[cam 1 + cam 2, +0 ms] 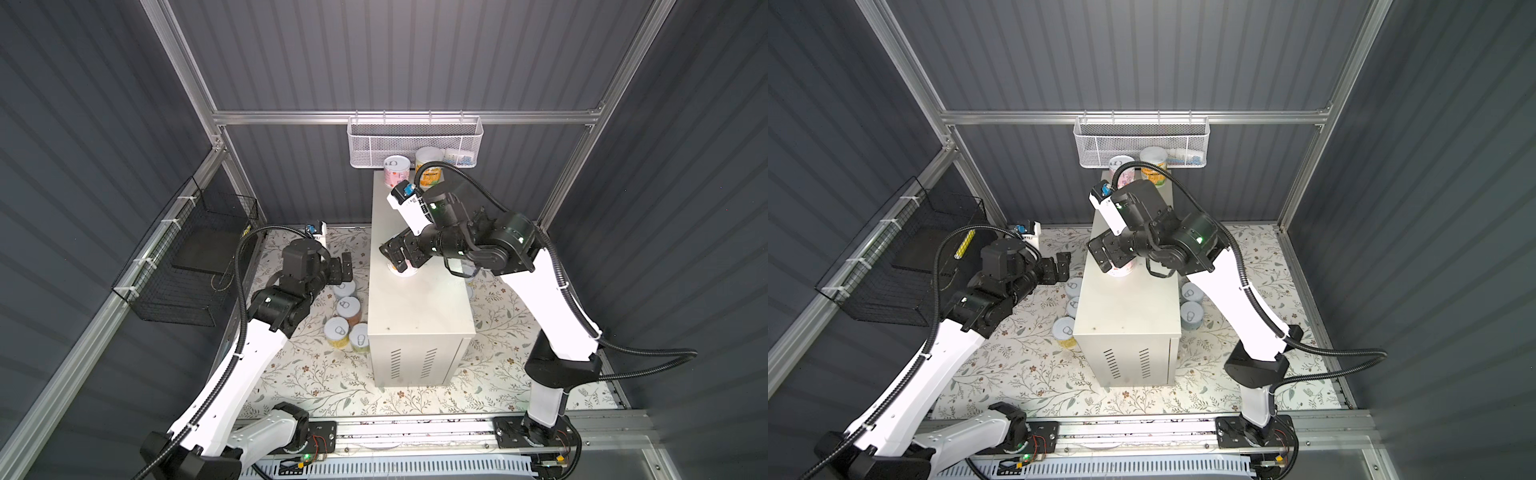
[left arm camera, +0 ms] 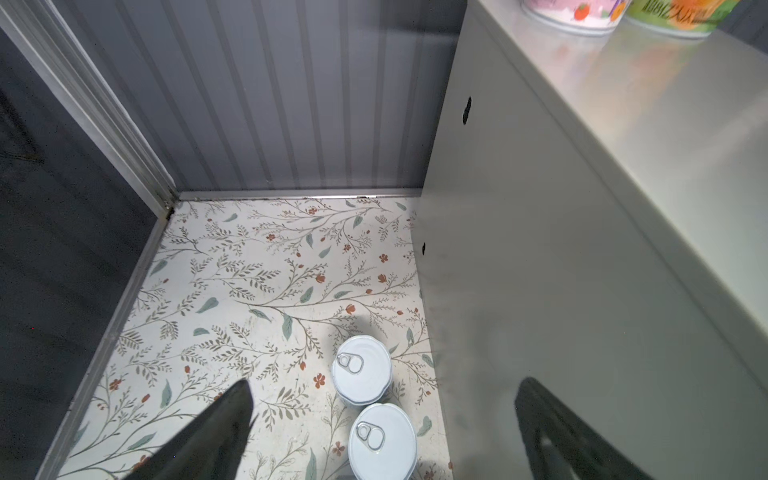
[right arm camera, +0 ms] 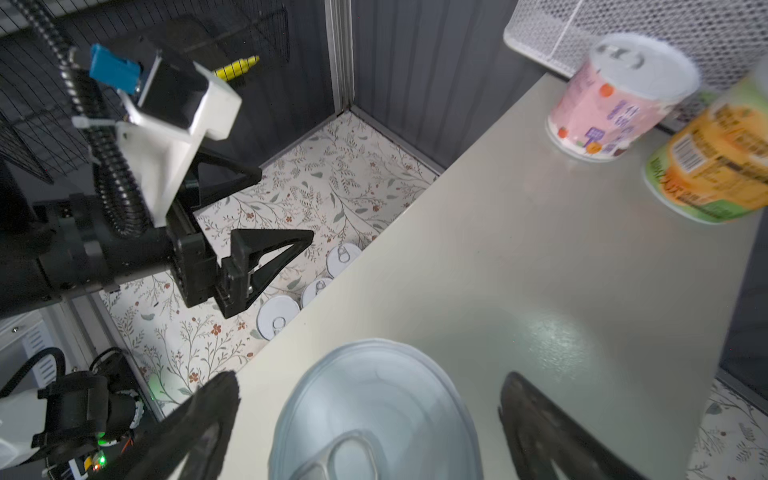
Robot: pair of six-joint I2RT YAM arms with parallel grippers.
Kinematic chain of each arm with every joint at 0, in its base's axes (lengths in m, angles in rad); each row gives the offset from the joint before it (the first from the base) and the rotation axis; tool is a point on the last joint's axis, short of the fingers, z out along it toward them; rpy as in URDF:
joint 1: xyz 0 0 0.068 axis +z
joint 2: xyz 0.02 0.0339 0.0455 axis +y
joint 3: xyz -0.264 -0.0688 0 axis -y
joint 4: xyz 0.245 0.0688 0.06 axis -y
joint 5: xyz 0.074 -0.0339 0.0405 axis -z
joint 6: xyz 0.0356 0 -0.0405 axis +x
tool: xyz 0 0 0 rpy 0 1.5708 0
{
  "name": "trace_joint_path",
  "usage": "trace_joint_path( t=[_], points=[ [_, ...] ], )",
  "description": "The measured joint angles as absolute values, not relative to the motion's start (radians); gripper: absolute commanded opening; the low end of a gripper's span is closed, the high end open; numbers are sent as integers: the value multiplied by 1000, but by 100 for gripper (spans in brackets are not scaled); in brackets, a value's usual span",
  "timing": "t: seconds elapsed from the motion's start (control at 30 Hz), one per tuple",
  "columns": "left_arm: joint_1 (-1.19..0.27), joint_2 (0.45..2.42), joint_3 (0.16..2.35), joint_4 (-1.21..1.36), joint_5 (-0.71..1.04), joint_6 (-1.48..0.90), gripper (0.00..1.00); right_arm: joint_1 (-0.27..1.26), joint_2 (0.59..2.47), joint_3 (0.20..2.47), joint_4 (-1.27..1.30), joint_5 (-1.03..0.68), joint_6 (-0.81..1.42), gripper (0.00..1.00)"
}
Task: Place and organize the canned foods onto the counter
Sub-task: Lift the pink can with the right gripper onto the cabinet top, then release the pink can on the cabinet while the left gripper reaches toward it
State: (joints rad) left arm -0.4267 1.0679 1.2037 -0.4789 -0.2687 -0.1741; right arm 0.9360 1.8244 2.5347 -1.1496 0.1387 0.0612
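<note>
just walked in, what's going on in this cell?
Two arms, job is getting cans onto the counter. The right end effector stands open around a can on the middle of the counter, not gripping it. A pink can and an orange can sit at the far end. The left end effector is open above four cans on the floral surface beside the counter. Two more cans stand on its other side.

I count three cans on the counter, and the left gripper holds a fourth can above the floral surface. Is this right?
Not quite: the left gripper holds nothing. The left wrist view shows its fingers apart and empty, above cans standing on the floral surface. Three cans on the counter is right.
</note>
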Motion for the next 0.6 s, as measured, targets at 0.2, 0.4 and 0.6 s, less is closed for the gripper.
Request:
trace_joint_path(
  t=[0.2,0.4,0.6],
  points=[
    [-426,975,1263,-498,-176,-113,96,936,1558,2243,-899,211,64,99],
    [-426,957,1358,-586,86,-17,95,929,1401,2086,-744,305,69,99],
    [-426,937,1374,-688,297,49,95,921,1338,1968,-682,347,79,99]
  ],
)
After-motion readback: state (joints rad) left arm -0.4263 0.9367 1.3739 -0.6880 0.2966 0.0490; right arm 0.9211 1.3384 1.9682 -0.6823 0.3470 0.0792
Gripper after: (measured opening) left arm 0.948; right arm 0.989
